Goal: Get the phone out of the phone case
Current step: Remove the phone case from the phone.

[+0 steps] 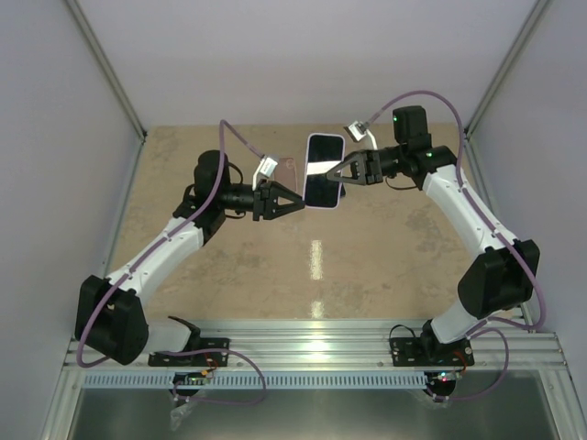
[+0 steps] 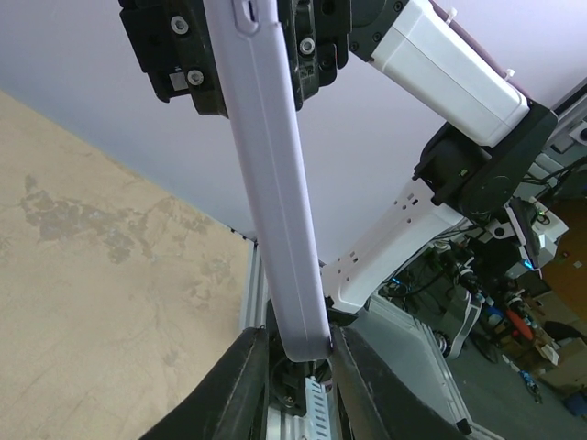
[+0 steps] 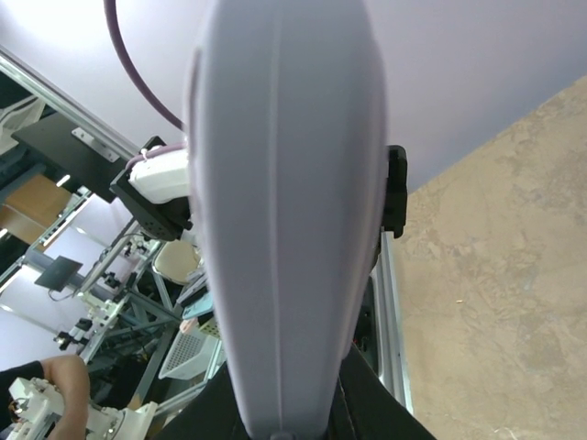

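Observation:
The phone [image 1: 323, 174], dark screen up, sits in a pale lavender phone case [image 1: 324, 137] and hangs in the air above the table's far middle. My right gripper [image 1: 342, 170] is shut on the case's right edge. In the right wrist view the case [image 3: 284, 183] fills the middle, pinched between the black fingers [image 3: 367, 408]. My left gripper [image 1: 298, 203] is at the case's near-left corner. In the left wrist view the case's end [image 2: 280, 202] reaches down between my open fingers [image 2: 240, 390]. The right one touches it and the left one stands a little apart.
A tan table top [image 1: 385, 247] lies below both arms. Pale walls [image 1: 55, 137] and metal frame posts close in the left, right and back. An aluminium rail [image 1: 312, 344] with the arm bases runs along the near edge.

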`<action>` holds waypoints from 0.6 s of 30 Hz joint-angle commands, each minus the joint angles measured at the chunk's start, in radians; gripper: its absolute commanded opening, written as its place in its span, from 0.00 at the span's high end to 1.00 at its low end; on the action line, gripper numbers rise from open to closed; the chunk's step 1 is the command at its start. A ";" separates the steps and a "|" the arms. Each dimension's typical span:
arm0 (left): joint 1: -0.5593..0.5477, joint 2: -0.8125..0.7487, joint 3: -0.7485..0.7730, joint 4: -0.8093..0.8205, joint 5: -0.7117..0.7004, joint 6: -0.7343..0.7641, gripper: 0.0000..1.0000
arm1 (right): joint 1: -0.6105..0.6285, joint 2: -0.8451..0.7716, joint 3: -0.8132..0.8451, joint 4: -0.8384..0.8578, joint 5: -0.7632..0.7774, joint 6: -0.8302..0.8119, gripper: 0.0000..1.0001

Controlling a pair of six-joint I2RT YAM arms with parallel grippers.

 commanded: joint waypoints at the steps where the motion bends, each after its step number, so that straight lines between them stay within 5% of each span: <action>1: 0.005 0.013 -0.011 0.018 0.010 0.021 0.79 | 0.003 -0.036 0.017 0.005 -0.074 -0.007 0.99; 18: 0.042 0.059 -0.017 -0.004 -0.030 0.041 0.86 | 0.003 -0.020 0.065 -0.065 -0.223 -0.051 1.00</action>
